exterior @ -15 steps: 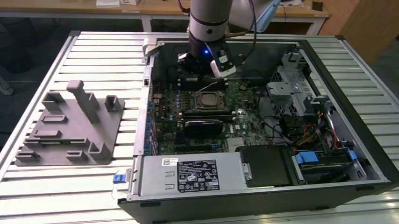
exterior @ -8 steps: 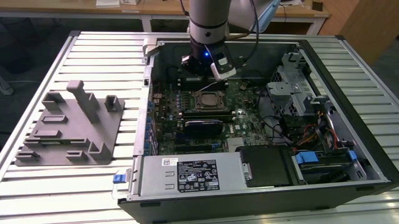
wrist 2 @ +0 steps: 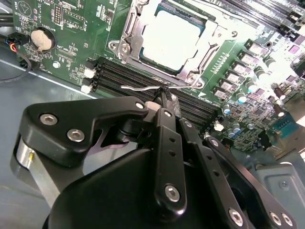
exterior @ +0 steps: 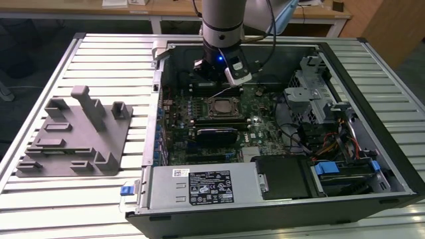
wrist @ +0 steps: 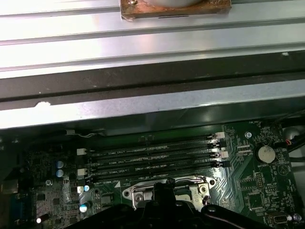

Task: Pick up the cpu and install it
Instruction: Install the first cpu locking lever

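The cpu (exterior: pixel 219 107) lies flat in its socket in the middle of the motherboard, silvery top up; the second wrist view shows the cpu (wrist 2: pixel 174 40) inside the metal socket frame. My gripper (exterior: pixel 224 87) hangs just behind the socket, inside the open computer case. In the second wrist view the gripper (wrist 2: pixel 165 94) has its fingers pressed together at the middle of a thin wire socket lever (wrist 2: pixel 140 87), which runs along the socket's edge above the memory slots (wrist 2: pixel 138 76). In the first wrist view the gripper (wrist: pixel 164 188) covers part of the socket.
A grey plastic fixture tray (exterior: pixel 73 139) stands on the slatted table at the exterior view's left. The case holds a power supply (exterior: pixel 199 186) at the front and a drive cage (exterior: pixel 312 99) with cables at the exterior view's right. Case walls (exterior: pixel 159 89) surround the board.
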Robot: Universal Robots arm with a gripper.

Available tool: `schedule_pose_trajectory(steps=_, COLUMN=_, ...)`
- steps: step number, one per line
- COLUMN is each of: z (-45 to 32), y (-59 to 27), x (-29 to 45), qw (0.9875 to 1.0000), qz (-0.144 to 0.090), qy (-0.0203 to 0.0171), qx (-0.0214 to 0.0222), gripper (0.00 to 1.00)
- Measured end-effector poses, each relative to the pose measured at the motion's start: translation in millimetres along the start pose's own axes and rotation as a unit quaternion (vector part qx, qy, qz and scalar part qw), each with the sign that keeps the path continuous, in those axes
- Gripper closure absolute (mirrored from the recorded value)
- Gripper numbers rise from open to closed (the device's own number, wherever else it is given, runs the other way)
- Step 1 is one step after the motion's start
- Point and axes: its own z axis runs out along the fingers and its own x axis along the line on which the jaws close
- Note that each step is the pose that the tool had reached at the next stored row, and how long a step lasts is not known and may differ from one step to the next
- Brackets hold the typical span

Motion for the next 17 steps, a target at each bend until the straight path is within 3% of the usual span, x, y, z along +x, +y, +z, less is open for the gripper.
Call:
schedule_pose_trajectory(steps=4, z=0.5, y=0.0, x=0.0, qw=1.0000, qz=0.000, qy=-0.0002, qx=-0.0001, gripper=0.89)
schedule_pose_trajectory(steps=5, z=8.0, y=-1.7, x=0.2, qw=0.9999, qz=0.015, qy=-0.0060, qx=0.0028, gripper=0.89)
schedule_pose_trajectory(steps=17, z=10.8, y=-2.3, x=0.3, qw=0.9997, qz=0.021, qy=-0.0086, qx=0.0037, gripper=0.89)
